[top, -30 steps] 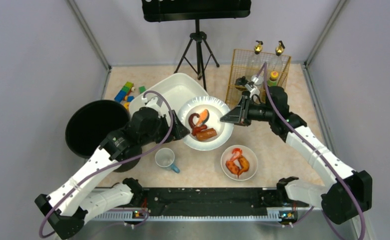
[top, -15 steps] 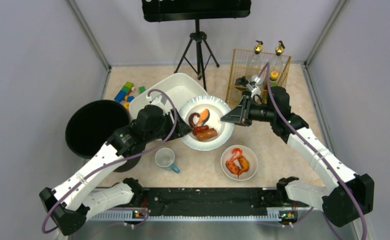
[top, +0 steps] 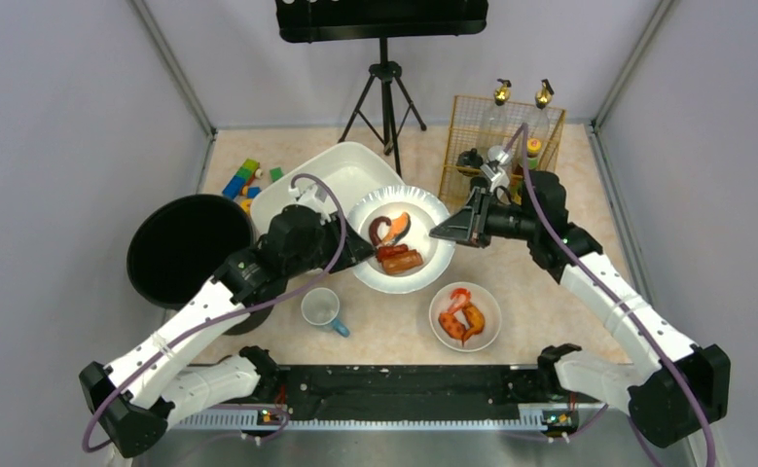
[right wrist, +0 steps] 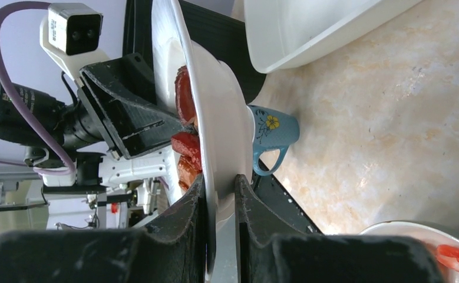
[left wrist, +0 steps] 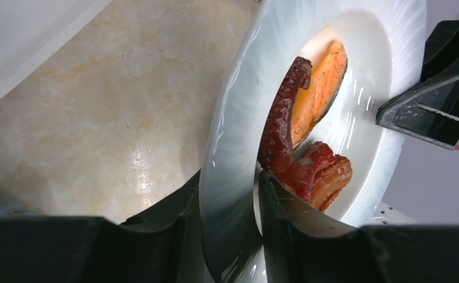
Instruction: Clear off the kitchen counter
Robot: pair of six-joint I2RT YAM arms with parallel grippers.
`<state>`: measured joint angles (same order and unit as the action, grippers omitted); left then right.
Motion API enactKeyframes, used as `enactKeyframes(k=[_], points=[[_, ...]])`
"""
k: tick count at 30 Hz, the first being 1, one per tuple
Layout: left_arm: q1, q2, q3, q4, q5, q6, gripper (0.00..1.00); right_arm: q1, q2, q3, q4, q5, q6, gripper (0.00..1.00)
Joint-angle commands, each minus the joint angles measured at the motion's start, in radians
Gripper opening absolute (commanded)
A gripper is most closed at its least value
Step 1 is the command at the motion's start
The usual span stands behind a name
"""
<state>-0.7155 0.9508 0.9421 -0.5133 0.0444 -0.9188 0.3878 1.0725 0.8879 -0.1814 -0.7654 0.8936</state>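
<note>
The right gripper [right wrist: 221,197] clamps one rim of the white plate [right wrist: 221,118], and the left gripper [left wrist: 230,212] grasps the opposite rim. The kitchen counter [left wrist: 97,118] lies beneath both pairs of fingers.

Here's the kitchen counter [top: 394,326], lying flat and level across the booth, and it's far from clear!
It's a big rectangular top in pale beige-pink marbled stone, glossy enough to catch the light up close [left wrist: 97,118] [right wrist: 392,118], with metal rails [top: 610,195] along its edges. Toy blocks [top: 245,181] and a white tub [top: 331,175] sit at the back left, a wire rack [top: 472,146] stands at the back right, and a mug [top: 321,309] and a bowl [top: 465,316] are on the near side.
</note>
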Motion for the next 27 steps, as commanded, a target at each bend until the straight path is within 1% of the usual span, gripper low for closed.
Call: enactKeyframes(k=[1,5,7,10,11,16,22,23,26,27], points=[[0.001,-0.006,-0.012,0.033,-0.008,0.003,0.36,-0.007,-0.078,0.008,0.175,-0.097,0.088,0.0],[0.001,-0.012,-0.012,0.034,-0.009,0.005,0.28,-0.007,-0.086,-0.016,0.203,-0.092,0.09,0.0],[0.001,-0.02,-0.013,0.035,-0.009,0.004,0.22,-0.007,-0.088,-0.028,0.205,-0.087,0.089,0.0],[0.001,-0.034,-0.012,0.033,-0.009,0.007,0.08,-0.007,-0.089,-0.049,0.213,-0.084,0.094,0.0],[0.001,-0.039,-0.011,0.032,-0.01,0.007,0.0,-0.007,-0.089,-0.055,0.218,-0.084,0.098,0.0],[0.001,-0.044,-0.019,0.055,0.015,0.016,0.0,-0.007,-0.085,-0.066,0.23,-0.083,0.103,0.0],[0.002,-0.069,-0.029,0.056,-0.005,0.011,0.0,-0.007,-0.074,-0.047,0.216,-0.078,0.103,0.0],[0.003,-0.071,-0.027,0.053,-0.005,0.008,0.0,-0.007,-0.071,-0.043,0.209,-0.078,0.098,0.02],[0.018,-0.077,-0.029,0.043,0.002,-0.006,0.0,-0.007,-0.068,-0.032,0.192,-0.072,0.084,0.17],[0.027,-0.08,-0.032,0.042,0.009,-0.013,0.0,-0.007,-0.066,-0.03,0.19,-0.073,0.082,0.24]])
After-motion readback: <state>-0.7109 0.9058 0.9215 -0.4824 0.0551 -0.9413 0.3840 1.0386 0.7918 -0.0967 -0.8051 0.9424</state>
